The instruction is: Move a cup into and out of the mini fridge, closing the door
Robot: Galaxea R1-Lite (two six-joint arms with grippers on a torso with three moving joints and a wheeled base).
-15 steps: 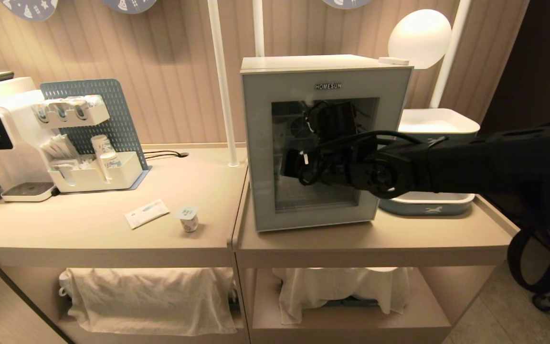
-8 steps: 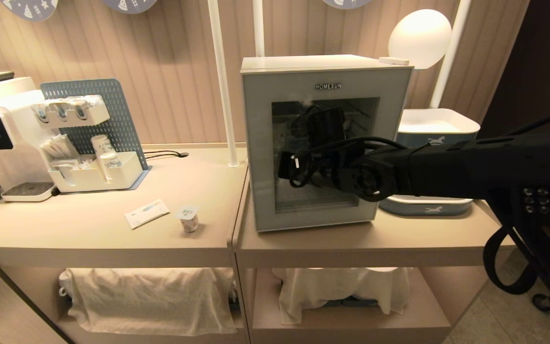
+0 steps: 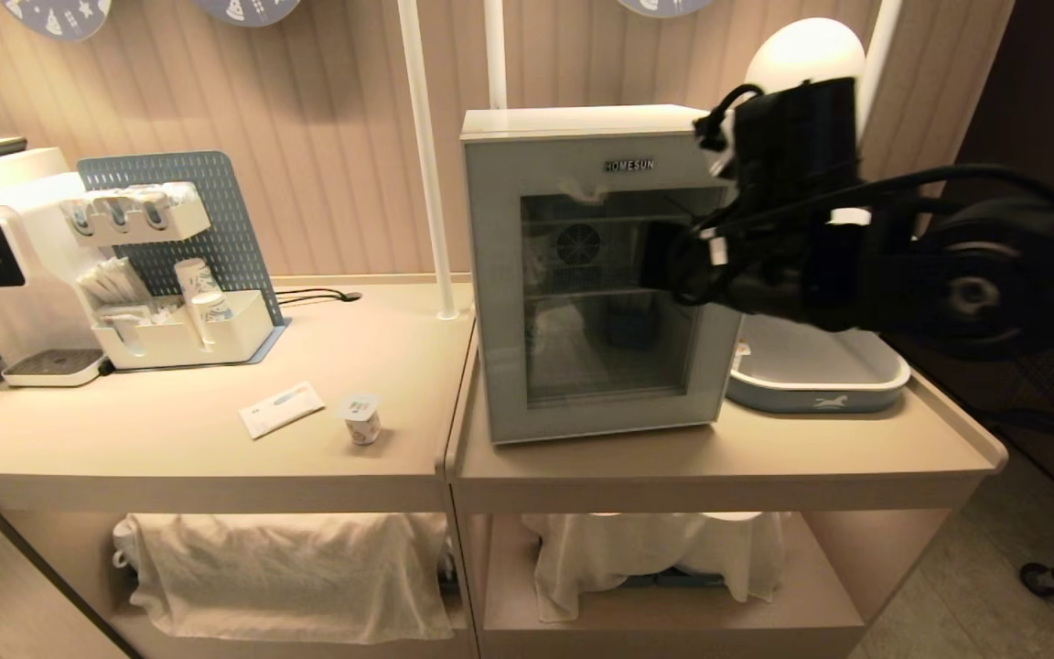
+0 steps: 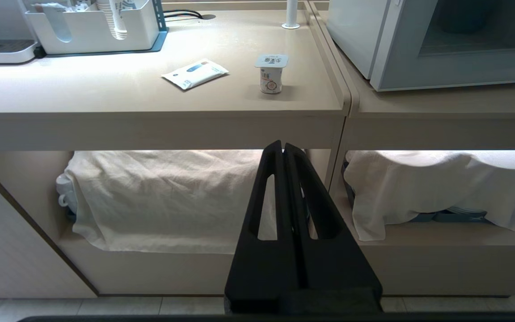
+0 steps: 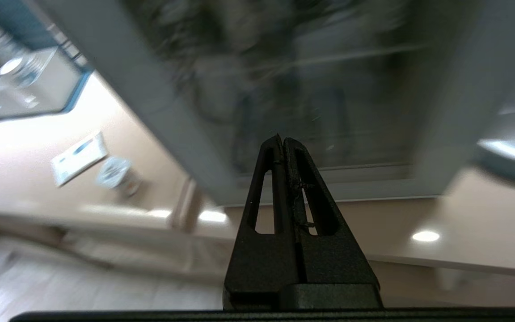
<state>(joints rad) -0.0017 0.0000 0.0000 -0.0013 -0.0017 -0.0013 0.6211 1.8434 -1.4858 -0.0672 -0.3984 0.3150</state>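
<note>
Yogurt cup (image 3: 361, 418): standing on the counter (image 3: 170, 448), at nine o'clock of the closed HOMESUN mini fridge (image 3: 614, 265). Right end effector (image 5: 283, 145): closed, empty, hanging before the fridge door (image 3: 509, 302). Left end effector (image 4: 283, 150): closed, idling low. Risk: closed fingers are likely slipping off the flush door edge.

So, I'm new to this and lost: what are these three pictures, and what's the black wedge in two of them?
They come from one two-armed robot. The wide picture is its head camera; the other two sit on its wrists, behind the fingers. The black wedges are the left gripper and the right gripper, both shut and empty. The right one is raised before the mini fridge, whose door is closed. On the counter stand the cup, a flat packet and a cup organiser.
</note>
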